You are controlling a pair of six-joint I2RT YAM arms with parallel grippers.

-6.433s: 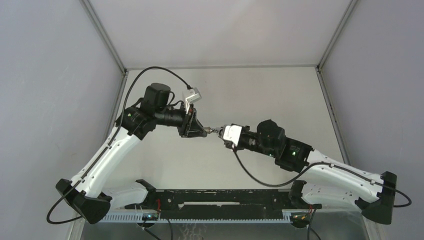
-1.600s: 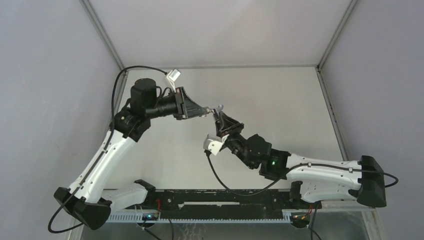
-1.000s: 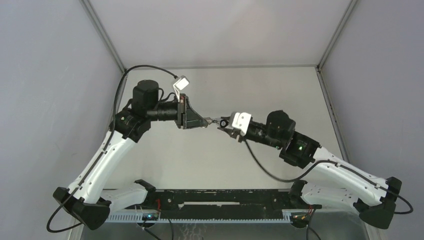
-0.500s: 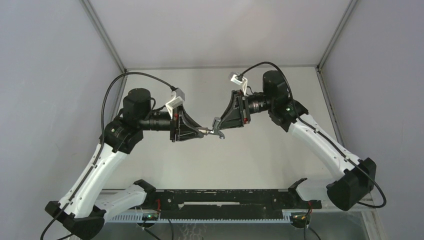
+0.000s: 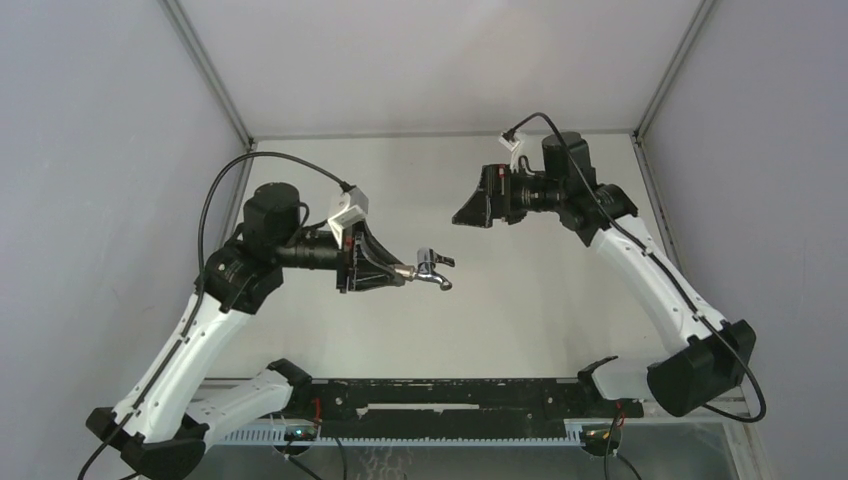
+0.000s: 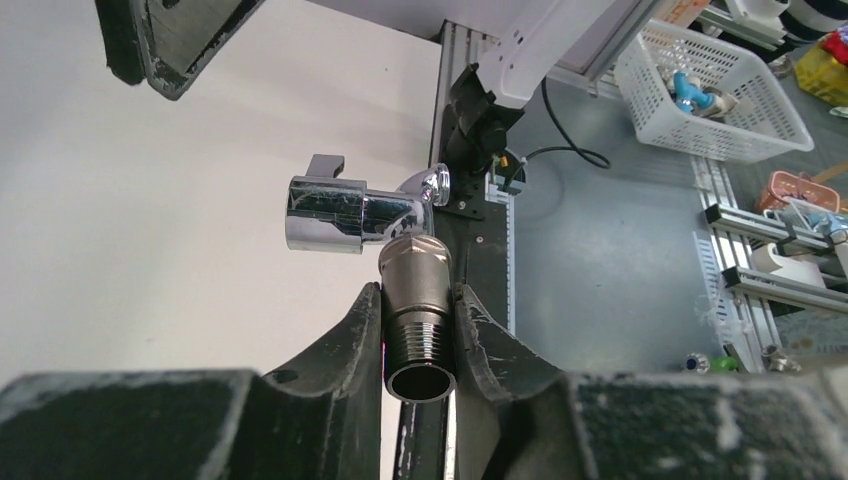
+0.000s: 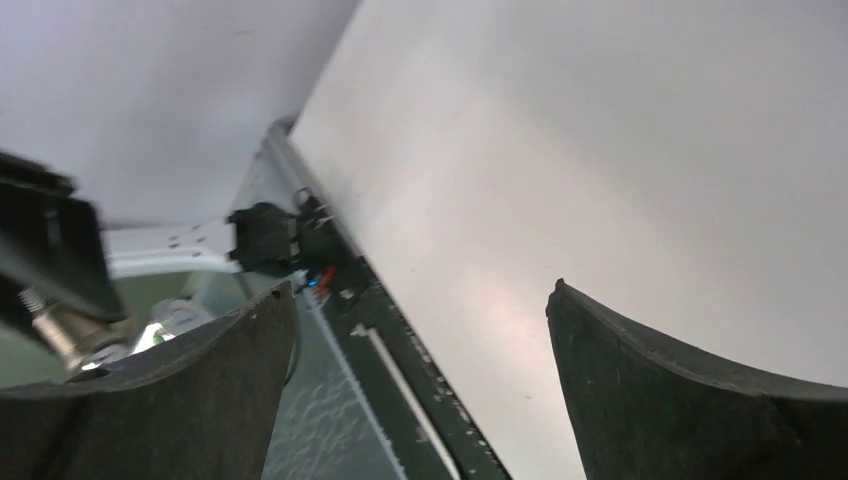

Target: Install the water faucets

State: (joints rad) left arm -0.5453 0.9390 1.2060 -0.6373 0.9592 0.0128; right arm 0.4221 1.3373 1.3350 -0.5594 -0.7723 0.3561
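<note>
Slippage is the risk: the left gripper (image 6: pixel 418 312) alone pinches the joined faucet (image 6: pixel 360 212) by its grey stub (image 6: pixel 414 285), aloft over the table (image 5: pixel 520 300), while the right gripper (image 7: pixel 420 292) gapes wide and empty well apart, so smooth metal or a loose thread could let it twist or drop.

joined chrome faucet (image 6: pixel 352 212) in left claw (image 6: pixel 420 335)
</note>
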